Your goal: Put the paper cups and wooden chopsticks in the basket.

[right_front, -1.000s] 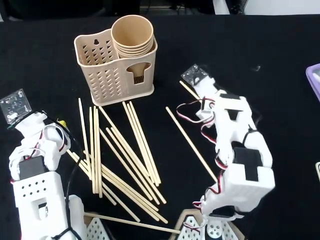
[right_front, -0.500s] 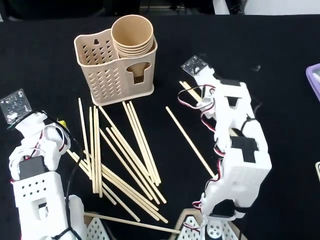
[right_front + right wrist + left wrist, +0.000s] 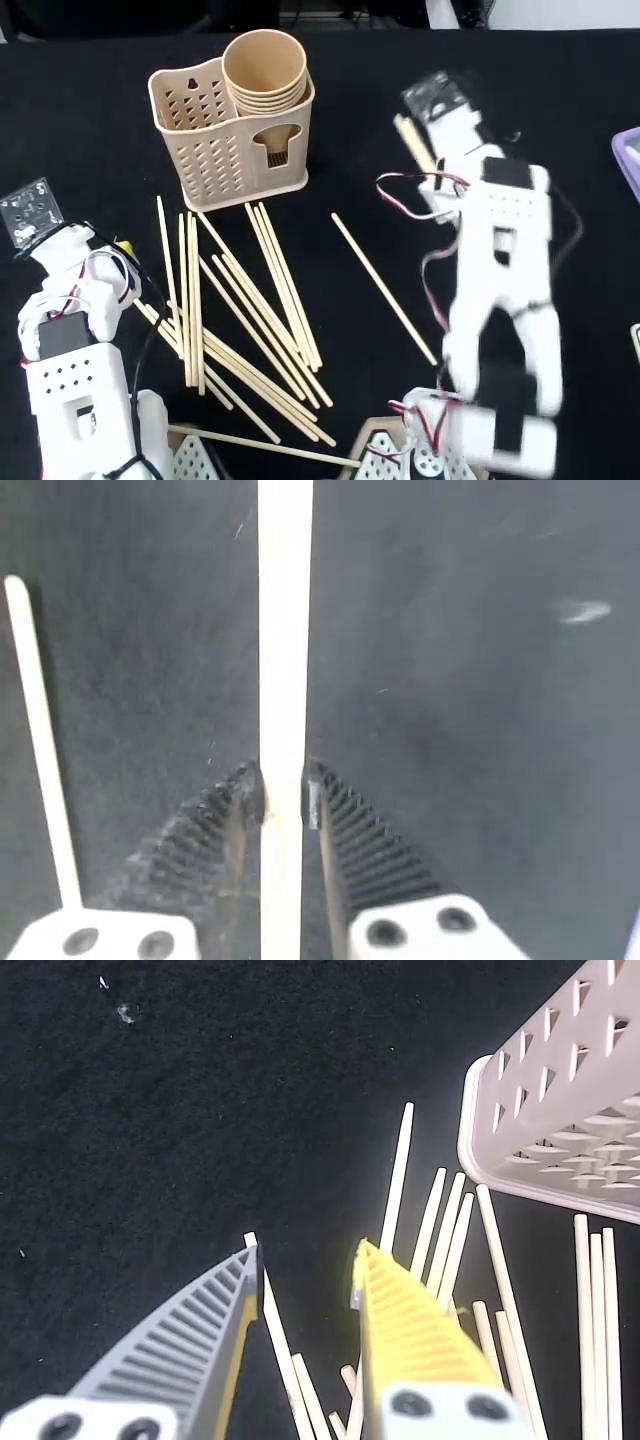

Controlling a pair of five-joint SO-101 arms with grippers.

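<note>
Wooden chopstick (image 3: 285, 630) — pinched in right claw (image 3: 284, 782) | touching both tips

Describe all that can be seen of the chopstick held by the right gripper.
The chopstick is a pale, straight wooden stick. The right gripper is shut on it, its fingers pressing both sides, and it runs out past their tips. In the high view it is right of the basket, apart from it.

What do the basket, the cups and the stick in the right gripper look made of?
The basket looks like moulded plastic, matte beige, with even punched slots. The cups: paper, matte tan, thin stacked rims. The chopstick clamped in the right gripper: pale, dull, probably bare wood; no grain visible.
</note>
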